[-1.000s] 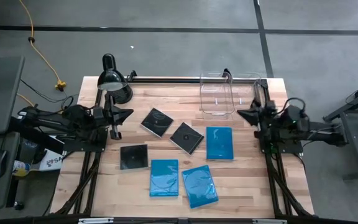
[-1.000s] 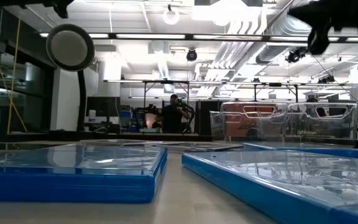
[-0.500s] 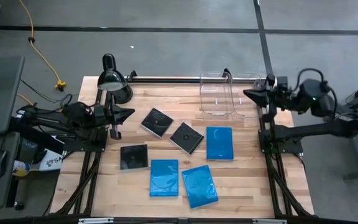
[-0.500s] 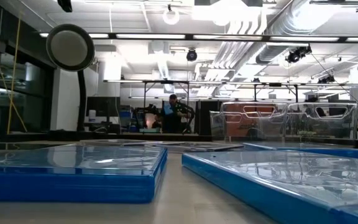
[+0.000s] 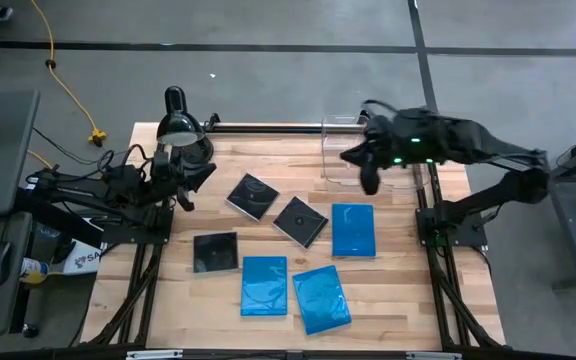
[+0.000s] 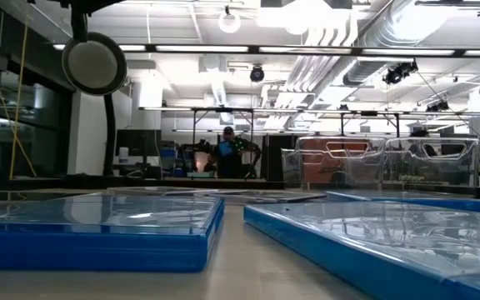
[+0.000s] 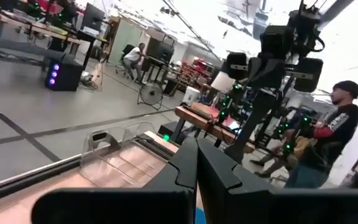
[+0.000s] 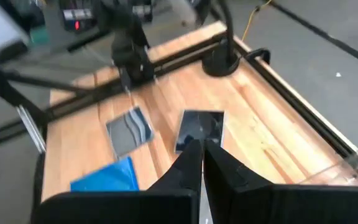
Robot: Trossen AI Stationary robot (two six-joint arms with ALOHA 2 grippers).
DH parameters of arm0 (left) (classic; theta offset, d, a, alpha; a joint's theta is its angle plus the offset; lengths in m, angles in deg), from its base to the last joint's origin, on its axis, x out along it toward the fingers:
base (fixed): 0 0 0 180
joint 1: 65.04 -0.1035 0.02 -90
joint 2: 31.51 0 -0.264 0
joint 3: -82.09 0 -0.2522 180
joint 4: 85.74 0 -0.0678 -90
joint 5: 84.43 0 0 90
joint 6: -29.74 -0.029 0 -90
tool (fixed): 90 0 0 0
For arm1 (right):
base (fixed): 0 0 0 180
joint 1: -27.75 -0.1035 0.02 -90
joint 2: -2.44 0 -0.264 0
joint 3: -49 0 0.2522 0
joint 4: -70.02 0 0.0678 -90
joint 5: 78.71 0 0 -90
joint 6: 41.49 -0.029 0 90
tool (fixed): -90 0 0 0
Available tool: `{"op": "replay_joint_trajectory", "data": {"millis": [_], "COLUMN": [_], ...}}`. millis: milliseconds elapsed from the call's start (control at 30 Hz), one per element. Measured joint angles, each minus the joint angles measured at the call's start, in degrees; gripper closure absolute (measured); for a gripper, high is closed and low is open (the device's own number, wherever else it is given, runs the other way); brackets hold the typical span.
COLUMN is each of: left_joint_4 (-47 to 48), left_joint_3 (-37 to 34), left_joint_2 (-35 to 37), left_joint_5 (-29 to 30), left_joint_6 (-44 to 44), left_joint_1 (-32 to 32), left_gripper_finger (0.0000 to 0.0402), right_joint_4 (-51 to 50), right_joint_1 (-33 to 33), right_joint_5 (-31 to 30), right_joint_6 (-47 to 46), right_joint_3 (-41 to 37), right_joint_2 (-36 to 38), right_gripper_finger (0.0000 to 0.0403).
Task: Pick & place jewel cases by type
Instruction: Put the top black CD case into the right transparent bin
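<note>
Three black jewel cases [image 5: 251,195] [image 5: 300,220] [image 5: 215,251] and three blue ones [image 5: 354,229] [image 5: 265,285] [image 5: 321,298] lie flat on the wooden table. My right gripper [image 5: 347,155] hangs shut and holds nothing, raised over the clear bins' near end, behind the middle cases. In its wrist view the shut fingers [image 8: 202,155] point at two black cases [image 8: 199,127] [image 8: 129,130] and a blue one [image 8: 107,177]. Shut and holding nothing too, my left gripper [image 5: 198,178] sits at the table's left side by the lamp, its fingers [image 7: 196,168] together.
Clear bins [image 5: 348,165] stand at the back right, partly under the right arm. A black desk lamp [image 5: 180,128] stands at the back left corner. Two blue cases [image 6: 98,225] [image 6: 373,242] fill the low view. A person [image 7: 337,124] stands beyond the table.
The right arm has swung from the table's right edge inward, over the bins, toward the middle. The left gripper has shifted slightly toward the lamp. The cases have not moved.
</note>
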Motion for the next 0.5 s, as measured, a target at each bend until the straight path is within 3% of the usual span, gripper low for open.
{"op": "replay_joint_trajectory", "data": {"millis": [133,267,367,500], "left_joint_4": [2.41,11.23,21.95,32.07], "left_joint_3": [0.02,0.04,0.04,0.02], "left_joint_2": [0.02,-1.26,-2.66,-5.54], "left_joint_5": [-7.06,-7.88,-5.45,-2.91], "left_joint_6": [-14.22,-16.89,-14.78,-1.39], "left_joint_1": [0.02,0.00,0.00,-0.02], "left_gripper_finger": [0.0401,0.0401,0.0401,0.0401], "right_joint_4": [-0.30,-0.28,-0.19,-0.06], "right_joint_1": [0.00,-0.02,-0.02,-0.01], "right_joint_5": [3.36,6.01,5.98,4.19], "right_joint_6": [3.53,3.89,2.32,-2.30], "right_joint_3": [2.96,3.85,3.86,3.86], "right_joint_2": [-6.03,-10.19,-12.63,-15.78], "right_gripper_finger": [0.0402,0.0402,0.0402,0.0402]}}
